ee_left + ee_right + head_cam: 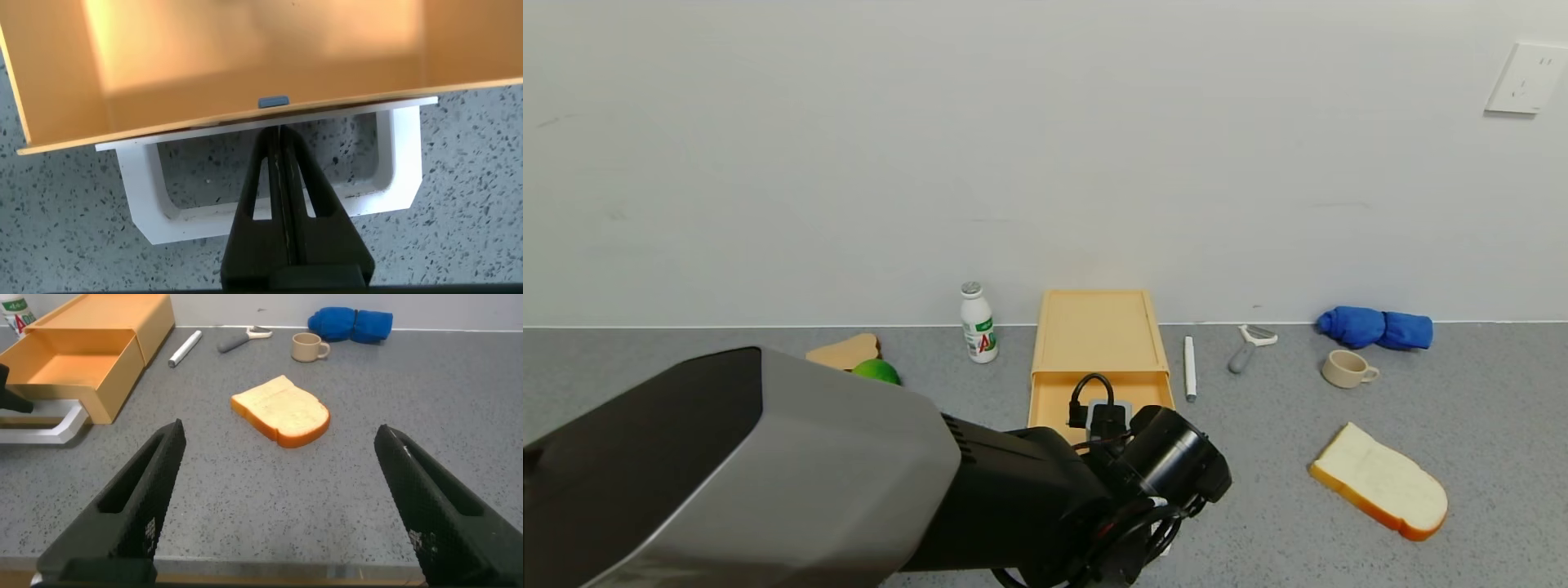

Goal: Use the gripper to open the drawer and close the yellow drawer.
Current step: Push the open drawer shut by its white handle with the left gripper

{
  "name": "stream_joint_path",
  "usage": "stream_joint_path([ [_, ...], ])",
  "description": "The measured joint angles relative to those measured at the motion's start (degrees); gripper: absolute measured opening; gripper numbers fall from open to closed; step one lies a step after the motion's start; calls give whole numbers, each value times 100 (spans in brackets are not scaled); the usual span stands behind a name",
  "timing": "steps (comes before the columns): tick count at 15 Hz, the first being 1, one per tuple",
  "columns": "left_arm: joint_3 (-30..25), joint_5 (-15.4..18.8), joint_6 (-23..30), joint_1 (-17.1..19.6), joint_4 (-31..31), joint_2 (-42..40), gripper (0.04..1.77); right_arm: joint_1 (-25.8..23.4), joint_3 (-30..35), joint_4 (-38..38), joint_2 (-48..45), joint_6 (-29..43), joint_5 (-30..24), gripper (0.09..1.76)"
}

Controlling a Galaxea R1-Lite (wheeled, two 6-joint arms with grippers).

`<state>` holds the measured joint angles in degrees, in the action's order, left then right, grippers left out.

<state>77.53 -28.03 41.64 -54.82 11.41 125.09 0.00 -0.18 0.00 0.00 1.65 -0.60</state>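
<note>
The drawer [1099, 384] is pale yellow-orange with a white handle [270, 192], on a grey speckled counter [1339, 539]. A blue cloth [1375, 327], beige cup [1347, 367], white bottle [978, 322] with green and red label, and white-and-tan bread slice [1380, 481] lie about; the left gripper [282, 151] is black

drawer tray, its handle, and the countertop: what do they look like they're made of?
Drawer: probably matte yellow-tan plastic, judging by its uniform colour and thin moulded walls.
Handle: white, smooth, likely plastic; a single-piece rectangular loop with rounded corners. The left tool sits shut in that loop.
Countertop: grey speckled surface, possibly stone-look laminate or composite; cannot tell which.
</note>
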Motion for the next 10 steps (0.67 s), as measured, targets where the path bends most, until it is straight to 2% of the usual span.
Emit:
stream_joint_path([
  [10, 507, -17, -325, 334, -11, 221, 11, 0, 0, 0, 0, 0, 0, 170],
])
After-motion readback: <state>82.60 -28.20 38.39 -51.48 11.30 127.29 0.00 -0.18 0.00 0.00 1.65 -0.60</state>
